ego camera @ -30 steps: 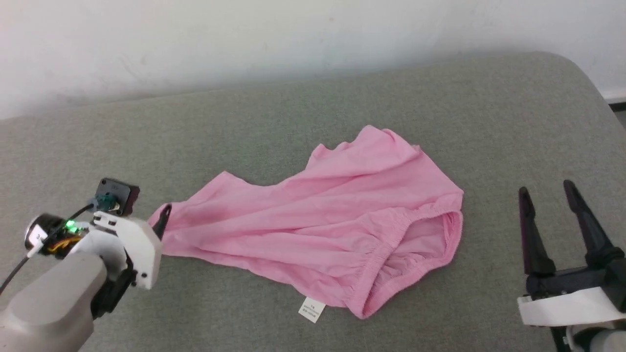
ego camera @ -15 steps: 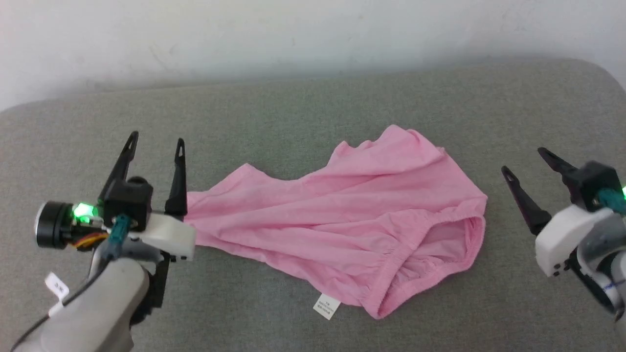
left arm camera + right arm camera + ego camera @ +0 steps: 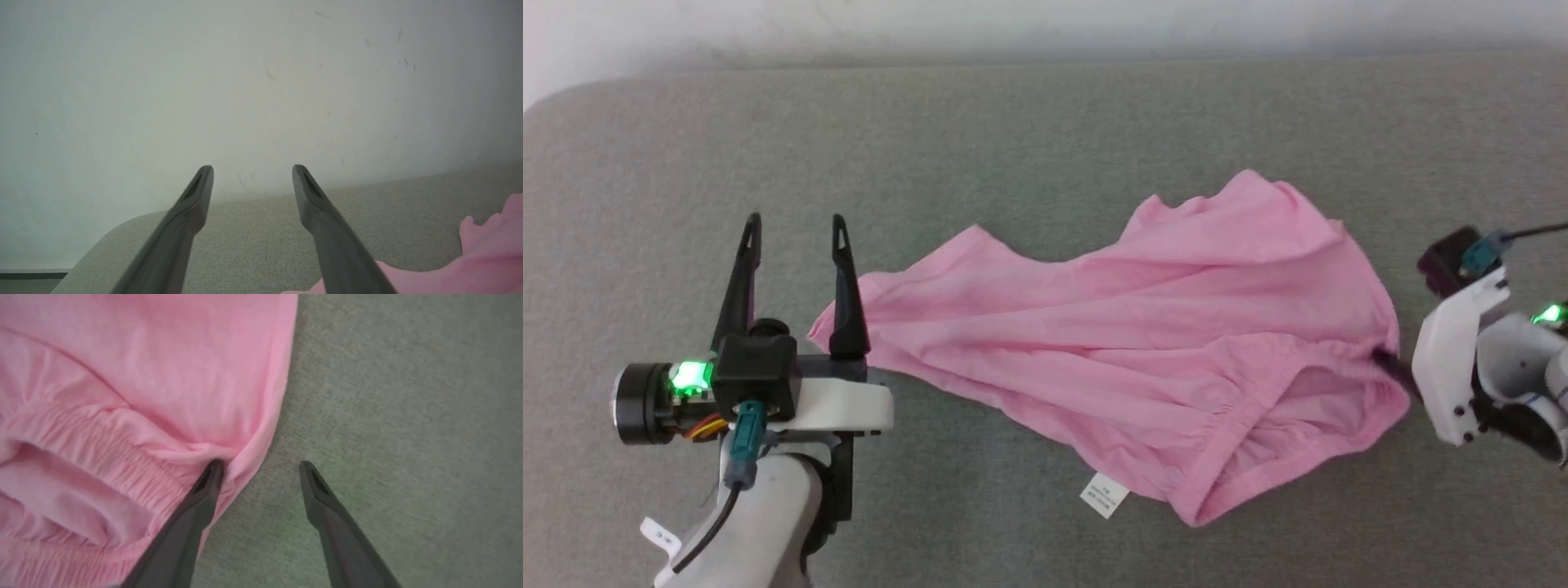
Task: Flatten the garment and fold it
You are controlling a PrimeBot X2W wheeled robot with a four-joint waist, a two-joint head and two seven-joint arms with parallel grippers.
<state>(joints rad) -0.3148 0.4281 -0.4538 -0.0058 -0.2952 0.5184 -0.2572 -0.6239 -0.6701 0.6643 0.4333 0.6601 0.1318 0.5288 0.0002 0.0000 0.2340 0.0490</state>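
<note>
Two open, empty grippers: left gripper (image 3: 796, 220) beside the garment's (image 3: 1111, 327) left corner, right gripper (image 3: 260, 464) astride its right edge by the waistband (image 3: 102, 445); garment lies rumpled on the pad (image 3: 1013, 122); I'd pinch both ends low, then draw apart gently.

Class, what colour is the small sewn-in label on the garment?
White, with tiny dark print too small to read. The label on the garment shows best in the head view.
</note>
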